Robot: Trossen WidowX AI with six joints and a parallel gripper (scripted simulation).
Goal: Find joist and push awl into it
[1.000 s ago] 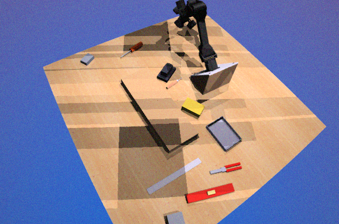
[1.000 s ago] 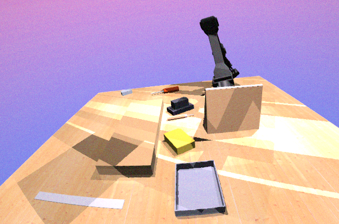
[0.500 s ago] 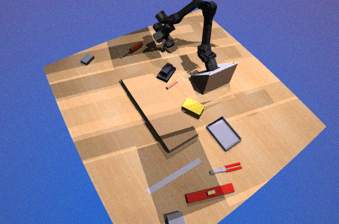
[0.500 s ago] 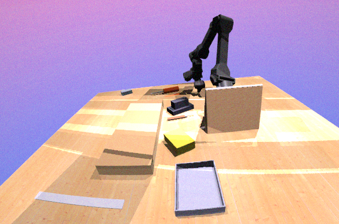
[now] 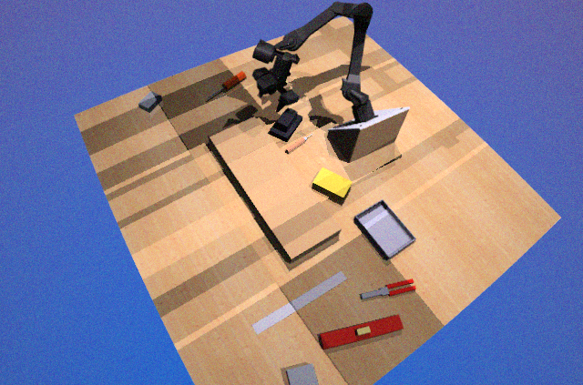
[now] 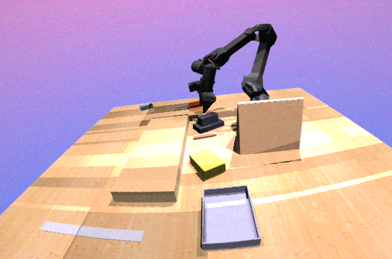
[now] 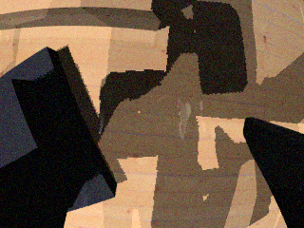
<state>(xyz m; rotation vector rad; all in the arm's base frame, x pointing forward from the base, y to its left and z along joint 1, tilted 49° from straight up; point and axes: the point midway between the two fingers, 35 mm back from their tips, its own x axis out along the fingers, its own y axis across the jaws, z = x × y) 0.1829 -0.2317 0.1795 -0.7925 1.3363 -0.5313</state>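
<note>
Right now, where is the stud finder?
In the top view the dark stud finder lies at the far corner of the floor panel, just below the open pincer, with the awl beside it.

Wood plank floor (image 5: 470, 211), blue-pink gradient backdrop (image 6: 95, 28)
</note>
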